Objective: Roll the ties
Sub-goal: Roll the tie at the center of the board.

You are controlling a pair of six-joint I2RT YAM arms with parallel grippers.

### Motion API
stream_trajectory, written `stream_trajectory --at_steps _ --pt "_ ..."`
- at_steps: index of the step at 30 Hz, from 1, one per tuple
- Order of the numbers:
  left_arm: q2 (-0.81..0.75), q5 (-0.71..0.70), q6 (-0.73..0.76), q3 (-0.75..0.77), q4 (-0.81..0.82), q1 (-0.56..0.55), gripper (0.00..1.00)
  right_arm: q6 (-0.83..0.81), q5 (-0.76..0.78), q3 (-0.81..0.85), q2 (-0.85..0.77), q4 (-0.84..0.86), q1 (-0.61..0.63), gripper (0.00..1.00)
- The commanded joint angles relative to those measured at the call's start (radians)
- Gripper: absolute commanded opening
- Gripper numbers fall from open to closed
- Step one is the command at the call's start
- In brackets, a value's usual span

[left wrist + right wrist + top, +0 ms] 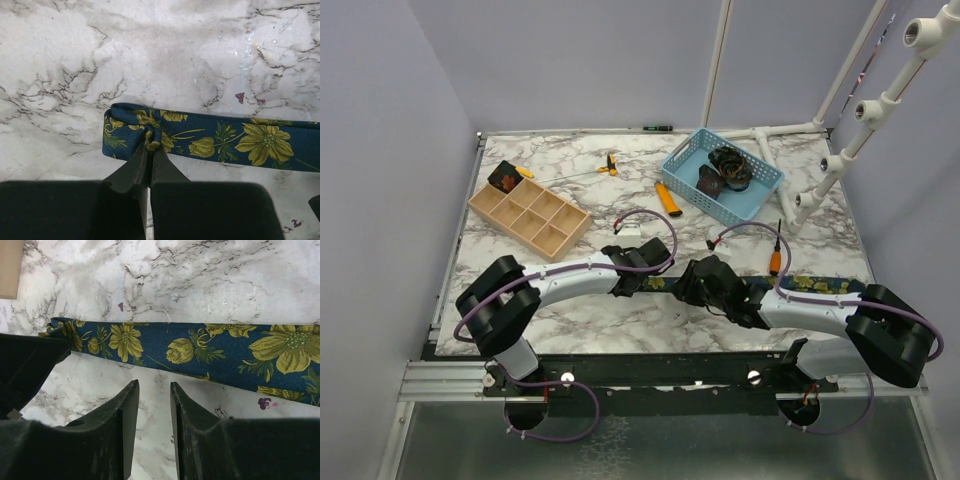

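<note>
Pinching end of navy yellow-flowered fabric necktie (225, 142) between clenched left jaws (right jaws hovering parted, grasping nothing).

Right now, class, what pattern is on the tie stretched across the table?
Navy with yellow-green flowers; the necktie shows best in the right wrist view.

Two robot arms, the left arm (570, 275) and the right arm (800, 305), are reaching over one marble counter (620, 330). One navy floral tie (225, 142) is lying on it. Two dark fabric coils (730, 165) are sitting in one blue basket (720, 212). One more dark coil (503, 178) is sitting in one wooden divided tray (535, 215). Two orange-handled tools (668, 200) are lying on the counter.
</note>
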Motion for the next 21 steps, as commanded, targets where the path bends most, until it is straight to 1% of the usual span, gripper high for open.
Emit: stream_trajectory --at_steps 1,2,9,13,15,21 --pt "0.057 -0.023 -0.016 0.038 -0.024 -0.009 0.11 0.003 0.031 -0.019 -0.017 0.006 0.000 0.36" --pt "0.065 -0.019 -0.014 0.041 -0.024 -0.011 0.22 0.002 0.028 -0.021 -0.017 0.008 0.000 0.36" --pt "0.054 0.016 -0.006 0.063 -0.023 -0.019 0.47 -0.007 0.021 -0.021 -0.027 0.005 -0.001 0.35" --pt "0.017 0.032 0.004 0.068 -0.022 -0.019 0.54 -0.017 0.014 -0.016 -0.044 -0.002 0.000 0.36" --pt "-0.005 0.038 0.008 0.069 -0.023 -0.019 0.56 -0.026 -0.005 -0.015 -0.046 0.006 0.000 0.38" --pt "-0.098 0.047 0.033 0.059 -0.024 -0.019 0.59 -0.080 -0.109 0.030 -0.014 0.040 0.000 0.50"
